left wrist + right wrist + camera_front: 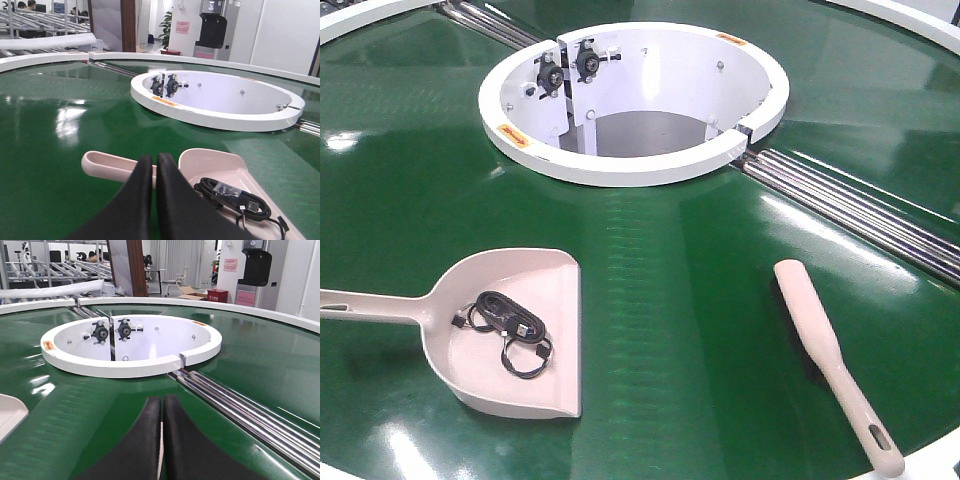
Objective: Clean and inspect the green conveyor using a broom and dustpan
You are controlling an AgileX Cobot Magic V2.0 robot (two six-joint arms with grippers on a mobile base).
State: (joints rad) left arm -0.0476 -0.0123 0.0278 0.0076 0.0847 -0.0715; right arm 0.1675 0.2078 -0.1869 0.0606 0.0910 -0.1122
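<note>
a: risks?
b: green conveyor [650, 260] is glossy, so the dustpan [520, 335] could skid and spill its black cable [510, 322]. my left gripper [155, 162] is clenched empty just above its handle.
a: right?
b: right gripper [162, 402] is clenched, empty; only a sliver of the broom [825, 355] is visible from that wrist.

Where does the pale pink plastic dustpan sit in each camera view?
Front view: lower left, pale pink plastic dustpan holding a coiled black cable.
Left wrist view: bottom centre-right, just past the closed left hand.
Right wrist view: only a pale corner at the left edge.
Shared landmark: white round hub.
</note>
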